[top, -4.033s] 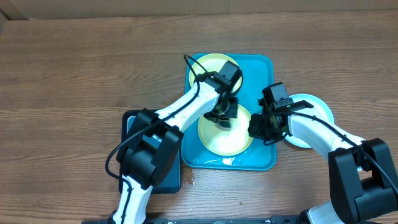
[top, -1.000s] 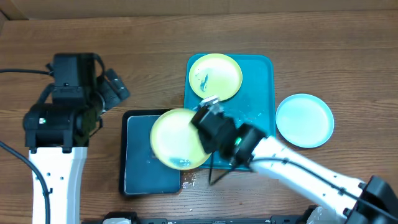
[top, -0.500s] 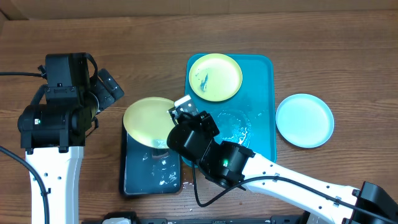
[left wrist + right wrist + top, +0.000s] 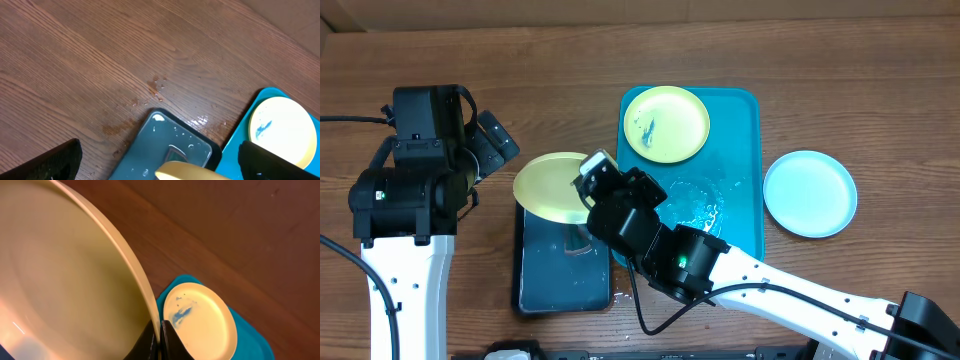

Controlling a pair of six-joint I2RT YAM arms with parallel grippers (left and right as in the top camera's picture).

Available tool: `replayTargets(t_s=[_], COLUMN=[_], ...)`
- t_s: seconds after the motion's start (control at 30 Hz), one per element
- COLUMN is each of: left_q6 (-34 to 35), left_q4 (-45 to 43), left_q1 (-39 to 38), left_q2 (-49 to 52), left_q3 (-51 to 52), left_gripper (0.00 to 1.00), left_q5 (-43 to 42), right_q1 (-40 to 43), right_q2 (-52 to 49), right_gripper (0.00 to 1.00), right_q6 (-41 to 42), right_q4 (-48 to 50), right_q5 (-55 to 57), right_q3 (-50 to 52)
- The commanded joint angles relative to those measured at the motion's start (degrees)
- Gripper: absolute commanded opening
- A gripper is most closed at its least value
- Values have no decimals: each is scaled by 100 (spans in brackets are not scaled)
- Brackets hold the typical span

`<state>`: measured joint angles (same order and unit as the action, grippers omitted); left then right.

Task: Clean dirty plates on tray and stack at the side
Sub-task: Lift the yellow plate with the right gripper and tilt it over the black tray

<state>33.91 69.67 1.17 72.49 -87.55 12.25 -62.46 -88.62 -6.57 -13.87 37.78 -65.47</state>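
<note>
1. R hand point(image 4: 159, 330) was clamped shut on rim of yellow plate point(image 4: 548, 185), tilted over the dark basin point(image 4: 560, 280).
2. L hand point(image 4: 500, 143) was wide open w/ nothing in it, hung left of basin.
3. Smeared plate point(image 4: 666, 123) lay at far end of tray point(image 4: 740, 215); pale blue plate point(image 4: 810, 193) sat on tabletop point(image 4: 420, 50), just right of tray.

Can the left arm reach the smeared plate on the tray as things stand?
Probably yes: the left gripper is open and nothing stands between it and the smeared plate, though the right gripper's held plate hangs close beside that path.
</note>
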Motion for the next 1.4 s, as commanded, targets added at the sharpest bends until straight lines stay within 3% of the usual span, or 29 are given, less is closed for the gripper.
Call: replayTargets(t_s=[0.0, 0.7, 0.83, 1.37], left_q6=[-114, -114, -116, -114], left_q4=[2, 2, 2, 2], left_q1=[20, 20, 20, 20], left_q2=[-50, -50, -50, -50], left_q3=[-107, -107, -107, -107], left_gripper=[100, 100, 100, 100], left_q5=[-4, -4, -4, -4], right_q1=[-24, -22, -20, -92], right_q2=[98, 98, 98, 98], right_gripper=[4, 4, 4, 4], right_q6=[-446, -439, -398, -741], right_q4=[79, 227, 713, 1069], right_q5=[74, 87, 802, 765], right_q3=[-181, -181, -181, -181])
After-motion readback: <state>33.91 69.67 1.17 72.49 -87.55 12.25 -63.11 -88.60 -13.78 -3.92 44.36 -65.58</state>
